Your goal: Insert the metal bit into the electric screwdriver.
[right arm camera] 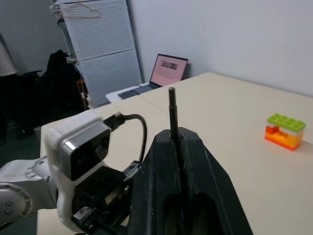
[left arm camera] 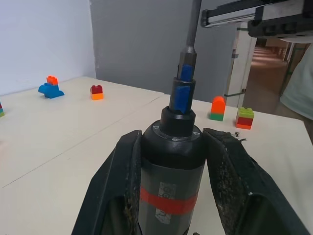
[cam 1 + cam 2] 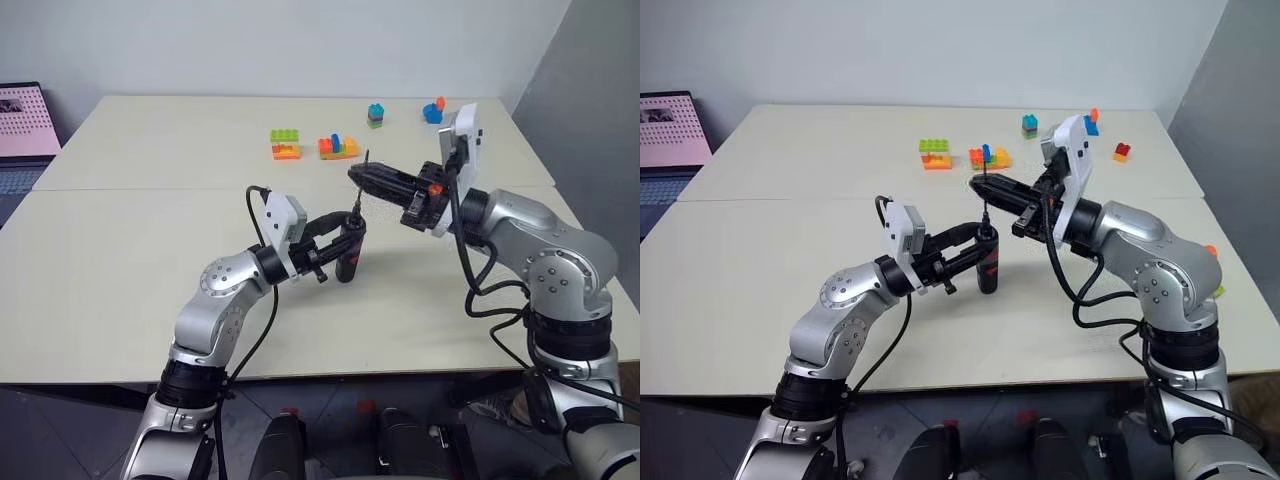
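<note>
My left gripper (image 3: 343, 238) is shut on the electric screwdriver (image 3: 349, 256), a black body with a red band (image 2: 168, 199), held upright just above the table with its tip up. The metal bit (image 3: 357, 206), a thin grey rod, rises straight from the screwdriver's grey collar (image 2: 187, 61). My right gripper (image 3: 360, 177) comes in level from the right and is shut on the metal bit a little above the screwdriver. The bit's upper end (image 1: 172, 110) sticks out past the closed fingertips. How deep the bit's lower end sits in the collar I cannot tell.
Toy brick stacks stand at the table's far side: green and orange (image 3: 285, 143), orange and blue (image 3: 337, 147), a small stack (image 3: 375, 115), blue (image 3: 433, 110) and red (image 3: 1122, 151). A laptop (image 3: 25, 125) sits at the far left. A seam crosses the beige table (image 3: 120, 260).
</note>
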### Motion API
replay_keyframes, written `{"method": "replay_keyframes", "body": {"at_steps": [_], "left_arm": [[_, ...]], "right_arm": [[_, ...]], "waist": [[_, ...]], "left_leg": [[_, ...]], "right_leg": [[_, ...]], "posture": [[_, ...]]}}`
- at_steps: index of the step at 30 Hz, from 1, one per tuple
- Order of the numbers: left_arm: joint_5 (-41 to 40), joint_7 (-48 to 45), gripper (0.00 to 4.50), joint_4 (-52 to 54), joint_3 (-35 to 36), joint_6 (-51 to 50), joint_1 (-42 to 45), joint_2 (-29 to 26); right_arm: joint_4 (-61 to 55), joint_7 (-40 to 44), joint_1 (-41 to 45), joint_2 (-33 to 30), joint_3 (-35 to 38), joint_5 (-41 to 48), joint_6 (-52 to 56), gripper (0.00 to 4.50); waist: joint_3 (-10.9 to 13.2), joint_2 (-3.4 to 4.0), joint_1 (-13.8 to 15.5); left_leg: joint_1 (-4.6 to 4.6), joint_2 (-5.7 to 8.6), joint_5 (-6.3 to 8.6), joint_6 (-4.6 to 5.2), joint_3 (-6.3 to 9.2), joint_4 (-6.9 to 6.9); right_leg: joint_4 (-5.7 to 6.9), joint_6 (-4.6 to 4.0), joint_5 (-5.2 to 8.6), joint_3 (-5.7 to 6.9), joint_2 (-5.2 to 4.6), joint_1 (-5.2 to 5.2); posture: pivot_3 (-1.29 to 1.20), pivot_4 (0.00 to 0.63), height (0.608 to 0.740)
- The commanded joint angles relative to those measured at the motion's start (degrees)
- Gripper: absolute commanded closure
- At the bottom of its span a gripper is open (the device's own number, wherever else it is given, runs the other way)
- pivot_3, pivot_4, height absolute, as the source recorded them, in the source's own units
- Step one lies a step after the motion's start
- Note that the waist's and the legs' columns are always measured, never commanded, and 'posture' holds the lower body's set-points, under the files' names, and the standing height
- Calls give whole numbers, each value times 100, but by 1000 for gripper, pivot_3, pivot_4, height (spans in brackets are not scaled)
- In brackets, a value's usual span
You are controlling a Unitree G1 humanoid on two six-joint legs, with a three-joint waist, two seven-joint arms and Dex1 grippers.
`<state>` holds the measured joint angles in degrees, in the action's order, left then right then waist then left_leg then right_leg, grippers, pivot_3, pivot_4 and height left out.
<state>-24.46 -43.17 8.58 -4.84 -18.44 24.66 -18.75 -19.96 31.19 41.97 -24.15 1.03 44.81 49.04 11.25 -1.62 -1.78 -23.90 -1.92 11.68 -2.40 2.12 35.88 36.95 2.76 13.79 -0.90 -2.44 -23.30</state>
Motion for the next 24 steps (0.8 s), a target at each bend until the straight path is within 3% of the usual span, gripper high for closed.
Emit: {"method": "replay_keyframes", "body": {"at_steps": [1,4,7,18,21,24], "left_arm": [[146,107,2918,-153,-8,-81,-21,-33],[145,96,2918,-153,-10,-81,-20,-41],[139,97,2919,-153,-7,-86,-18,-48],[124,340,2919,-90,96,-322,242,-62],[376,420,2919,-103,68,-312,529,-250],[927,400,2939,-402,-89,-414,1189,-783]], "right_arm": [[-300,244,-66,-76,-167,-81,-163,4500],[-380,330,-141,-57,-148,-5,-198,4500],[-462,428,-189,-75,-129,68,-223,3964],[-495,330,-406,-383,146,-350,-462,1304],[-385,355,-589,-699,391,-556,-611,1299],[-101,638,-874,-1483,789,-987,-954,1299]], "waist": [[0,0,0],[0,0,4],[0,0,7],[0,0,11],[4,-5,14],[10,-9,16]], "left_leg": [[0,0,0,0,-1,-2],[0,0,0,0,0,-4],[0,0,0,0,0,-2],[-1,0,0,0,0,-2],[-2,0,0,0,1,-1],[-6,1,0,0,0,-1]], "right_leg": [[0,0,0,0,0,0],[0,0,1,1,0,-1],[0,0,0,1,0,0],[-1,0,0,1,0,0],[-2,0,0,3,0,0],[-1,0,0,3,0,-4]], "posture": [[0,150,740],[0,150,740],[0,150,740],[0,150,740],[0,150,740],[0,150,740]]}}
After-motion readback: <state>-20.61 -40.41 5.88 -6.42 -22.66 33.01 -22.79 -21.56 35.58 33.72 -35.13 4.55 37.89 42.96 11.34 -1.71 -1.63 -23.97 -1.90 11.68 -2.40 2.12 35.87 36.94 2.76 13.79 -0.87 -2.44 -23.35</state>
